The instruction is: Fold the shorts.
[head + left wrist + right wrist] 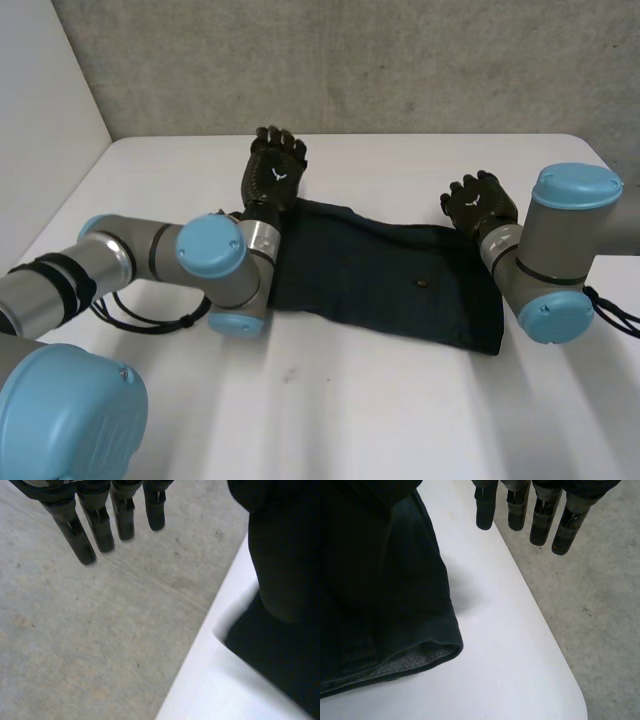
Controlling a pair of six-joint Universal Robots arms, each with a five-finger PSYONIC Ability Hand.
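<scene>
Where the white bench [380, 420] runs back to a grey concrete wall [350, 60], the dark shorts [380, 280] lie flat across its middle as one long band, spanning the space between the two arms. The left arm [150, 260] bends in beside one end of the cloth and the right arm [560, 250] stands at the other. The left hand [275, 172] sits at the far corner of its end and the right hand [480, 203] at the far corner of the opposite end. Both are released. In the left wrist view the fingers [102, 527] hang straight and apart from the cloth, and in the right wrist view the fingers [540, 522] do the same past the bench's rim, so neither hand holds anything. Beside the right hand a hem [415, 657] curls up slightly and shows a paler inner face. A small pale stud [424, 283] sits on the upper layer. The fabric looks soft, light and limp, likely to sag and crease when lifted rather than hold a shape, and not slippery. The stitched hem and corners seem the firmest places to pinch. Taking both far corners together would probably keep the fold line straight, while a one-sided lift risks dragging the layers askew.
</scene>
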